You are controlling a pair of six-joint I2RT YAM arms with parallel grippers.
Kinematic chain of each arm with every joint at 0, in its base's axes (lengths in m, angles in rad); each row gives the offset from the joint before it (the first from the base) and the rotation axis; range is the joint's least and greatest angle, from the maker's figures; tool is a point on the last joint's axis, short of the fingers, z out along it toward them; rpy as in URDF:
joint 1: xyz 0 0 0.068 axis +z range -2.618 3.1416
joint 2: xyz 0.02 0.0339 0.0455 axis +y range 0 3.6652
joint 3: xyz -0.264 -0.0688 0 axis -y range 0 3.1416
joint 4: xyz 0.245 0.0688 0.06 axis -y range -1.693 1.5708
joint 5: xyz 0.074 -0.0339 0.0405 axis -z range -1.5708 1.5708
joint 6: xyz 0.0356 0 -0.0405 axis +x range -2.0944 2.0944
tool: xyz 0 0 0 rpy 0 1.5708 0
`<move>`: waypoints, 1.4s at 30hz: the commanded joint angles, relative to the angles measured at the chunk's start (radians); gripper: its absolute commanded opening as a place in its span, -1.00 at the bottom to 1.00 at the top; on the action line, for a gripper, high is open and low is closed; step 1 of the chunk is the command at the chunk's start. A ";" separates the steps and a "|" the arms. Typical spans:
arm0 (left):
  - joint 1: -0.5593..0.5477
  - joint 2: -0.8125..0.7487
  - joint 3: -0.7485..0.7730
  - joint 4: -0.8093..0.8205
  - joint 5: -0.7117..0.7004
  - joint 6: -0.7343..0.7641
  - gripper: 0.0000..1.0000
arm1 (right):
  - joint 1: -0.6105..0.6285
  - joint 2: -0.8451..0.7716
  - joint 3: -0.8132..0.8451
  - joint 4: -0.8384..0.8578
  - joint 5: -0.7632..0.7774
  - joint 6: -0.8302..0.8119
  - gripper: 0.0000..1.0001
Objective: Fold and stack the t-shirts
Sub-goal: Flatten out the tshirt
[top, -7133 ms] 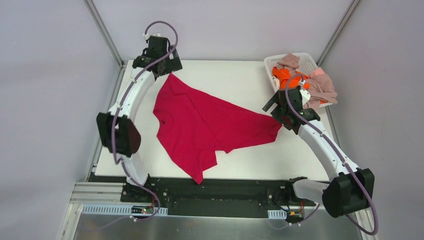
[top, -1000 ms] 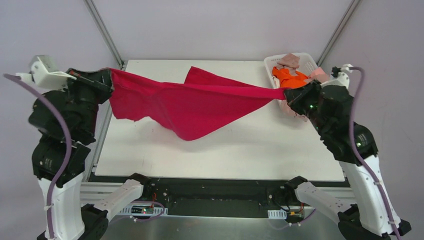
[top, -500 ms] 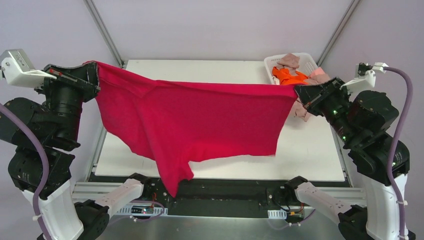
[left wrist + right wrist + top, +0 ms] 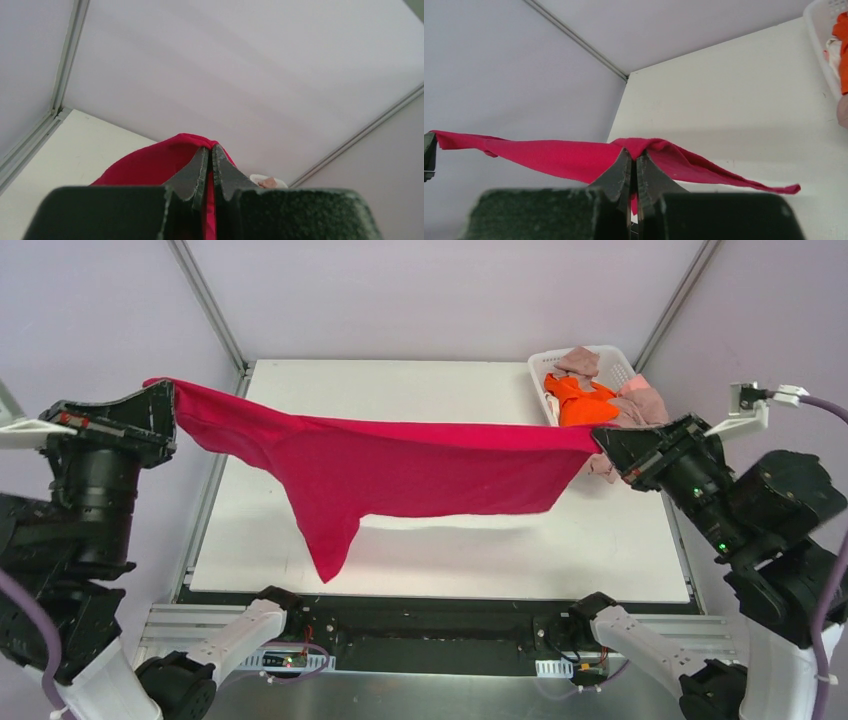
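A crimson-red t-shirt hangs stretched in the air across the table, held at both ends. My left gripper is shut on its left end, high at the table's left side; red cloth bulges round the left gripper. My right gripper is shut on the right end, near the basket; the red cloth spreads from the right gripper. One loose corner of the shirt droops to a point at the front left. An orange t-shirt and pink-beige t-shirts lie in the basket.
The white plastic basket stands at the table's far right corner, with shirts spilling over its right rim. The white table lies under the hanging shirt. Grey walls and metal frame posts enclose the space.
Both arms have lifted the red shirt off the table and pulled it taut between them. Over the last second the hanging cloth swung forward, then drew up shorter.
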 commanded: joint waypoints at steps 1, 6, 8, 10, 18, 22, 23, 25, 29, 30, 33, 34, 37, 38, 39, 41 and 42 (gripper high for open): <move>-0.005 -0.042 0.046 0.039 0.063 0.019 -1.00 | -0.004 -0.047 0.045 0.016 -0.081 0.002 -1.00; -0.005 -0.047 0.083 0.039 0.126 0.012 -1.00 | -0.004 -0.057 0.062 0.011 -0.076 -0.002 -1.00; -0.005 -0.036 0.098 0.039 0.130 0.013 -1.00 | -0.005 -0.052 0.066 0.012 -0.054 -0.012 -1.00; -0.006 -0.019 0.109 0.039 0.122 0.013 -1.00 | -0.004 -0.044 0.067 0.011 -0.019 -0.021 -1.00; -0.005 0.106 -0.009 0.052 -0.063 0.053 -1.00 | -0.004 0.022 -0.042 0.050 0.223 -0.052 -1.00; -0.005 0.264 -0.134 0.098 -0.220 0.084 -1.00 | -0.006 0.087 -0.216 0.150 0.390 -0.050 -1.00; -0.003 0.313 -0.161 0.114 -0.256 0.093 -1.00 | -0.012 0.107 -0.259 0.181 0.420 -0.050 -1.00; 0.017 0.413 -0.212 0.156 -0.282 0.109 -1.00 | -0.046 0.155 -0.352 0.247 0.426 -0.043 -1.00; 0.083 0.611 -0.257 0.239 -0.206 0.106 -1.00 | -0.163 0.283 -0.452 0.380 0.309 -0.026 -1.00; 0.101 0.660 -0.264 0.265 -0.173 0.109 -1.00 | -0.187 0.324 -0.465 0.412 0.284 -0.028 -1.00; 0.148 0.803 -0.263 0.343 -0.057 0.119 -1.00 | -0.229 0.452 -0.482 0.504 0.228 -0.049 -1.00; 0.160 0.851 -0.255 0.365 -0.028 0.126 -1.00 | -0.236 0.496 -0.481 0.532 0.217 -0.057 -1.00; 0.181 1.006 -0.188 0.413 0.025 0.163 -1.00 | -0.255 0.659 -0.454 0.638 0.205 -0.094 -1.00; 0.182 1.076 -0.155 0.426 0.036 0.180 -1.00 | -0.261 0.713 -0.431 0.653 0.199 -0.104 -1.00; 0.184 1.109 -0.121 0.428 0.047 0.197 -1.00 | -0.266 0.764 -0.407 0.667 0.192 -0.113 -1.00; 0.184 1.208 -0.058 0.434 0.067 0.224 -1.00 | -0.270 0.866 -0.350 0.679 0.188 -0.130 -1.00; 0.184 1.264 -0.030 0.434 0.068 0.234 -1.00 | -0.270 0.910 -0.323 0.686 0.193 -0.133 -1.00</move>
